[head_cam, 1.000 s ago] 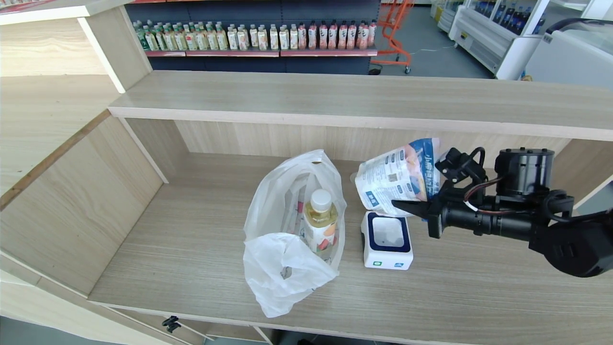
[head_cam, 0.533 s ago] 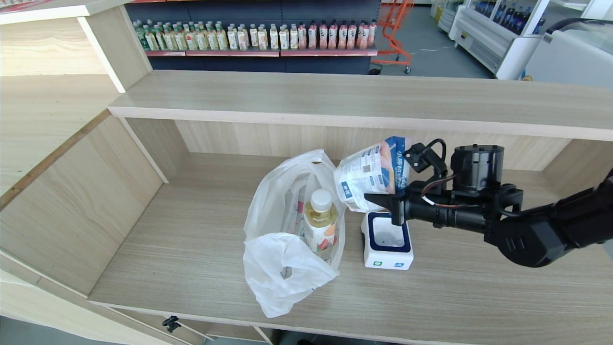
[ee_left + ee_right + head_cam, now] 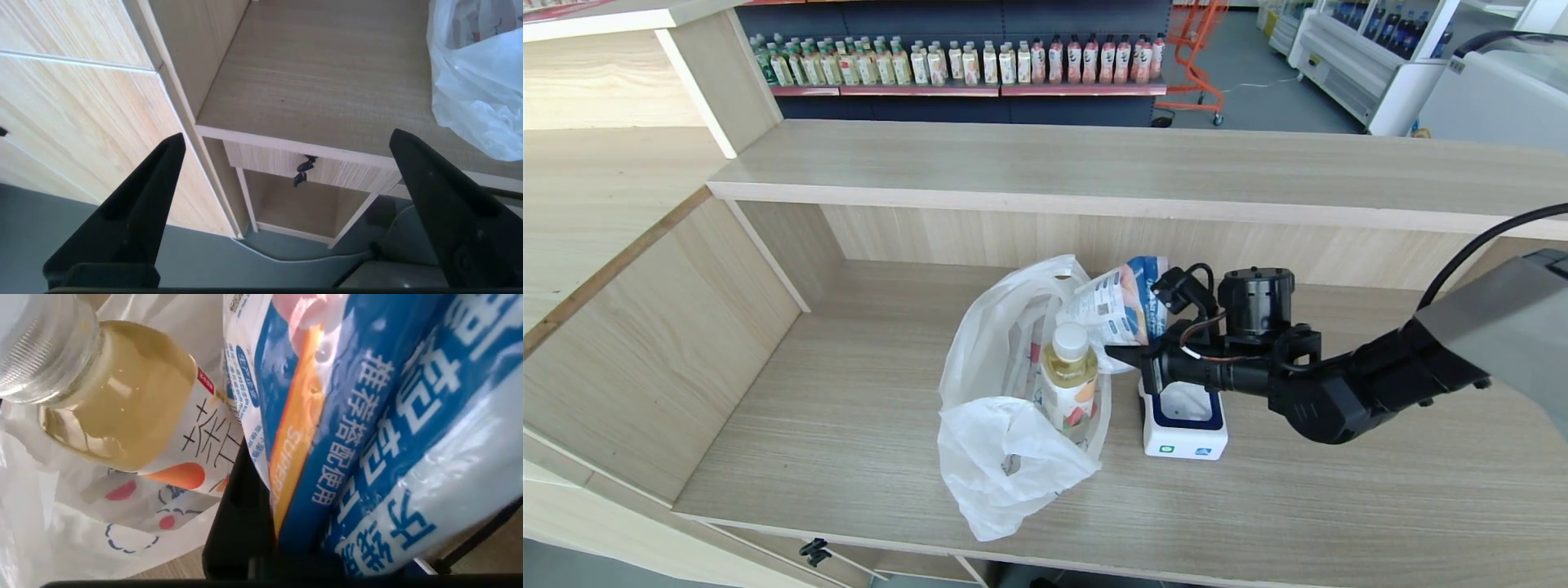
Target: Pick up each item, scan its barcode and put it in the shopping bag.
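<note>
— Packet [image 3: 1119, 306] first: where is it?

— In the air, pinched by the right gripper [image 3: 1123, 349], whose fingers are clamped on its lower edge. It hangs over the far end of the scanner [image 3: 1184, 429] and overlaps the right rim of the shopping bag [image 3: 1005, 457].

— How does it lie?

— Tilted. Its long axis slants from the blue end, up by the wrist, down to the white end, which leans toward the bag's mouth. The bag lies to the robot's left of the gripper, right beside it, so I judge the coming move to be a short carry leftward and a drop.

— Which arm is nearer?

— The right, by far. The left gripper [image 3: 282, 216] is held above counter height, out by the near edge, fingers spread, holding nothing.

— What is in the bag?

— A tea bottle [image 3: 1068, 380], upright, its white cap just under the packet's white end. Behind it is something with red-and-white print; I cannot tell what. The mouth gapes toward the back wall, and the near part of the plastic is slumped on the counter.

— Any risk?

— The packet could catch on the bottle cap or push the thin rim shut.
</note>
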### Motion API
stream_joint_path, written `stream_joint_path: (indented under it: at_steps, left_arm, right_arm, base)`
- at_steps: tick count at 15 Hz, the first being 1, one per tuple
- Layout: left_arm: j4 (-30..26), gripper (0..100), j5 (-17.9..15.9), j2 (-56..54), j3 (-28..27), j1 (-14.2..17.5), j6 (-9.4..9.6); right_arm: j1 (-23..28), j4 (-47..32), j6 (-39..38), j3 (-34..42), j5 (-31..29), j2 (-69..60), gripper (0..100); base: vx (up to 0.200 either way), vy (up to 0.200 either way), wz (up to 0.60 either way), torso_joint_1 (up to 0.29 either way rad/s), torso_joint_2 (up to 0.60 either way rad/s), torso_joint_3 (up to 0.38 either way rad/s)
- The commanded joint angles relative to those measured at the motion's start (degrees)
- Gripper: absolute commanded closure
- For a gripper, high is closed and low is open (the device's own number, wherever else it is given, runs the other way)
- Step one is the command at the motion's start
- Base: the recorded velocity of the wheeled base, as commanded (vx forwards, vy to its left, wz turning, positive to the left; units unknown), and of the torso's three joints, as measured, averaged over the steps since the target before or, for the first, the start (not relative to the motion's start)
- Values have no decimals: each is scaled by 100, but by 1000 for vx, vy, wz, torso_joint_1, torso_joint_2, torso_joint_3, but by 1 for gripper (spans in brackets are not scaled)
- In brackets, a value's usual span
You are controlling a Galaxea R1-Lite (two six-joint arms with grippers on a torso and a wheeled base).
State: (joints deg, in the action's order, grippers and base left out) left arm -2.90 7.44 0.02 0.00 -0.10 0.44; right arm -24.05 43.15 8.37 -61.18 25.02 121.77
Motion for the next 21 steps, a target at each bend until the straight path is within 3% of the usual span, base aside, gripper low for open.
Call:
stream_joint_path:
  at_steps: [1, 9, 10, 16, 21]
  left_arm:
    - [0, 0, 3, -2, 0, 1, 0]
    - [0, 0, 3, -2, 0, 1, 0]
    - [0, 0, 3, -2, 0, 1, 0]
    - [0, 0, 3, -2, 0, 1, 0]
    - [0, 0, 3, -2, 0, 1, 0]
  right_arm:
    - [-21, 0, 68, -95, 3, 303, 100]
    - [-161, 0, 129, -482, 3, 567, 100]
    - [-170, 0, 129, -544, 12, 593, 0]
    - [-311, 0, -504, -1141, 47, 356, 0]
    - [-144, 9, -662, -218, 320, -936, 0]
  base:
    - [0, 0, 0, 0, 0, 0]
    - [0, 0, 0, 0, 0, 0]
    - [0, 0, 0, 0, 0, 0]
    - [0, 0, 0, 0, 0, 0]
    - [0, 0, 0, 0, 0, 0]
